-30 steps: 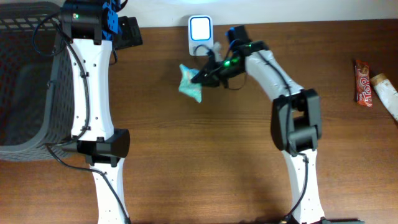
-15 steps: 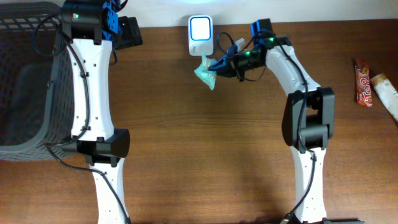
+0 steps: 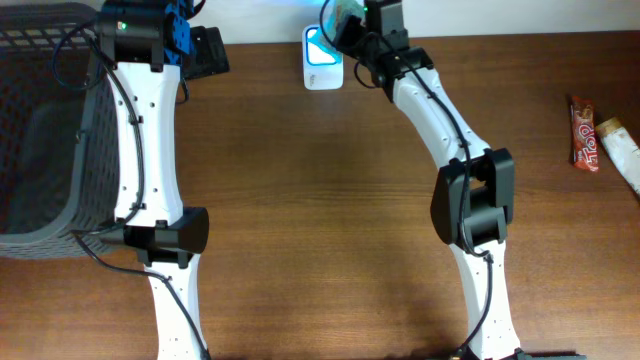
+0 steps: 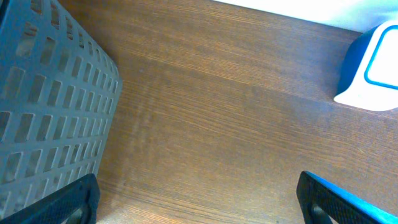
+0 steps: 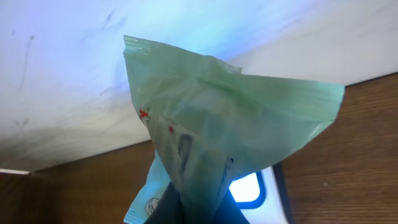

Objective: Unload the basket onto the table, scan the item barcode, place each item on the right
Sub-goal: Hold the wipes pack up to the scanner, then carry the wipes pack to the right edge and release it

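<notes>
Currently, the right gripper is clamped tight on a pale green plastic packet. It pinches the packet's lower end, so the crinkled bag fans out above the dark fingers. Just below the packet sits a small white scanner, and a corner of its glowing, blue-edged window peeks out under the bag in the wrist view. Seen from above, the packet is held clear of the wooden table, over the scanner's far end. It does not appear to touch the scanner.

A few red and dark printed marks show on the face turned toward the wrist camera, but no barcode can be made out. To scan well, the gripper probably needs to turn the packet until its printed code faces the lit window. It should then hold the film flat, close and steady, since creases or glare could spoil the read.

Well off to one side, the left gripper hangs with its jaws wide apart, holding nothing, beside a grey basket. Far off on the other side, a red snack bar lies near the table's edge.
</notes>
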